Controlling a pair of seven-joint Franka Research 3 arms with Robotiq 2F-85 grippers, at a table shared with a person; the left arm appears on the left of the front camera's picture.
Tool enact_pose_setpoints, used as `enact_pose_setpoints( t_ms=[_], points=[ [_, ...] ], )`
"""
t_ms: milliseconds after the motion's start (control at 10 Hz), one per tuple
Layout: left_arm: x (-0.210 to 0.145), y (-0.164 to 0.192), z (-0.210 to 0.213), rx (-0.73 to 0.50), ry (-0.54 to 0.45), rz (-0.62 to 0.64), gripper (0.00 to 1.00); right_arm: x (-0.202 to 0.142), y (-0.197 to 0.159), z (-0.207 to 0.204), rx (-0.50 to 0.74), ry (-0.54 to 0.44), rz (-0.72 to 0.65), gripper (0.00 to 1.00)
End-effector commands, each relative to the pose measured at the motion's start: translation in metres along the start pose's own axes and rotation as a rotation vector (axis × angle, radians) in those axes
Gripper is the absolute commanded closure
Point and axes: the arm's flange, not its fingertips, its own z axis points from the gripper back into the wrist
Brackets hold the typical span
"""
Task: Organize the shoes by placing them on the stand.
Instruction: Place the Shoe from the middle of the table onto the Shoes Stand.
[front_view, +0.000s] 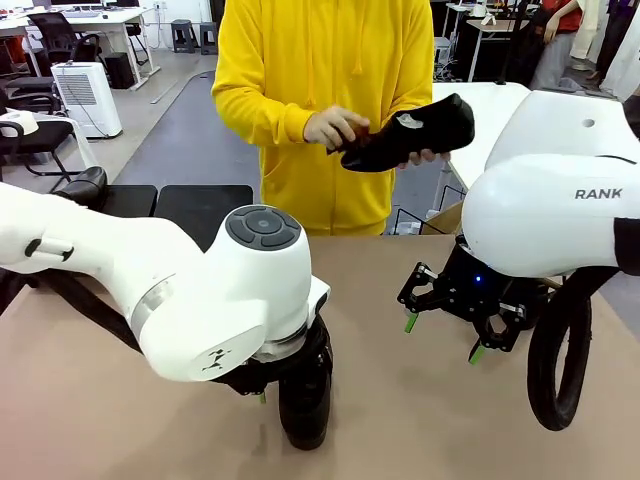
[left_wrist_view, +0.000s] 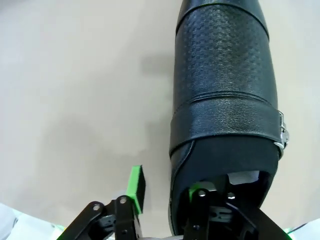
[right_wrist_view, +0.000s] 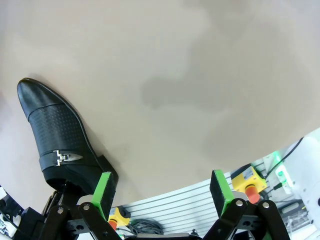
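A glossy black shoe (front_view: 303, 400) with a perforated top and a buckle strap stands on the tan table near its front edge. It also shows as the shoe (left_wrist_view: 225, 100) and the shoe (right_wrist_view: 60, 140). My left gripper (front_view: 280, 395) is down at its heel. In the left wrist view the left gripper (left_wrist_view: 166, 190) straddles the shoe's side wall, one finger inside the opening. The outer green pad (left_wrist_view: 135, 186) stands a little apart from the leather. My right gripper (front_view: 443, 337) hovers open and empty over the table, as does the right gripper (right_wrist_view: 162, 192). The black stand (front_view: 200, 205) sits at the far left.
A person in a yellow hoodie stands across the table and holds another black shoe (front_view: 410, 135) in both hands. One more shoe (front_view: 85, 185) rests by the stand's left end. A white table (front_view: 490, 110) is at the back right. A red stop button (right_wrist_view: 252, 189) lies off the table.
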Motion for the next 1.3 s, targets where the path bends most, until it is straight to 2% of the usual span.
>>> enact_pose_setpoints(
  t_ms=[0,400,600,900,1100,1200],
  points=[
    [0.003,0.002,-0.003,0.021,-0.007,-0.031,1.00,0.002,-0.001,0.002,-0.006,-0.013,0.009,0.00],
    [0.003,0.001,0.004,-0.002,0.068,-0.127,1.00,0.002,-0.001,0.002,-0.006,-0.013,0.009,0.00],
    [0.000,0.005,0.046,-0.048,0.100,-0.178,1.00,0.002,-0.001,0.002,-0.006,-0.013,0.009,0.00],
    [0.023,0.056,0.142,-0.221,0.006,-0.176,1.00,0.002,-0.001,0.002,-0.006,-0.013,0.009,0.00],
    [0.061,0.113,0.176,-0.325,-0.117,-0.112,1.00,0.002,-0.001,0.002,-0.006,-0.013,0.009,0.00],
    [0.088,0.140,0.178,-0.308,-0.187,-0.072,1.00,0.002,-0.001,0.002,-0.006,-0.013,0.009,0.00]
  ],
)
